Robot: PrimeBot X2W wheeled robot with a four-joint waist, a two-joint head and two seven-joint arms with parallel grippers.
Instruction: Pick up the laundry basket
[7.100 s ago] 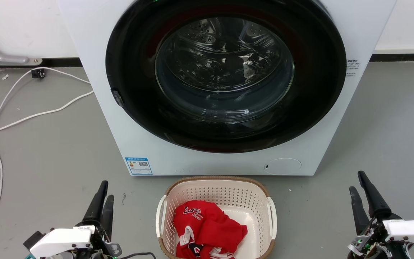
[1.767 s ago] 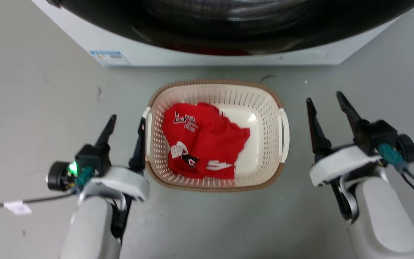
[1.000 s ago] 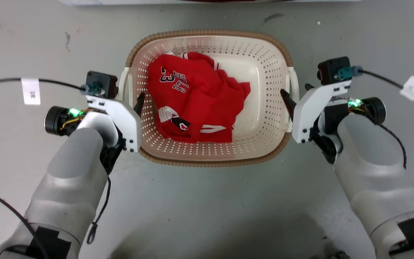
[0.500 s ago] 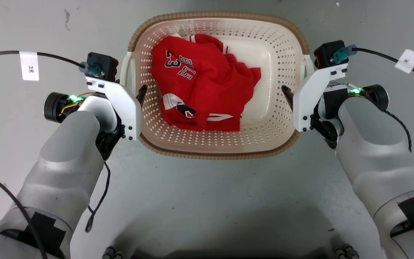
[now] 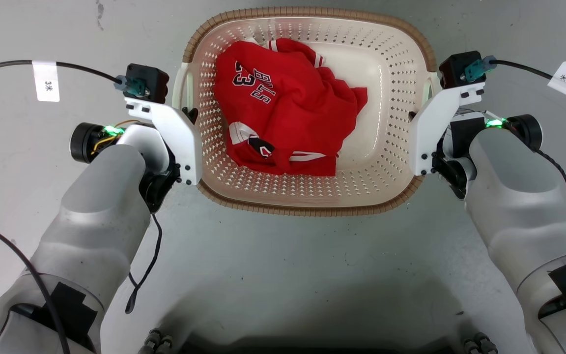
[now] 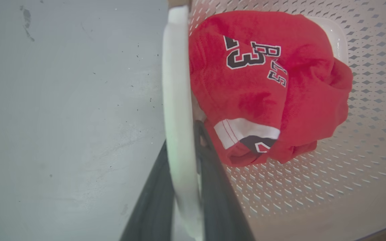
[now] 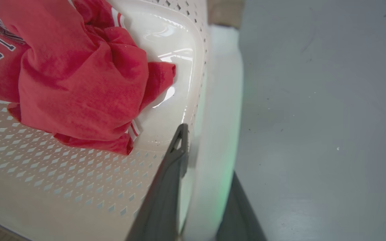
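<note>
Left gripper (image 6: 183,137) clamps the left handle (image 6: 176,67), right gripper (image 7: 206,150) the right handle (image 7: 224,83), of the laundry basket (image 5: 307,210).

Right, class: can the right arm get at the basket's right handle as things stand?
Probably yes: the right tool straddles the right handle, a finger each side, nothing between; clamping unclear.
</note>
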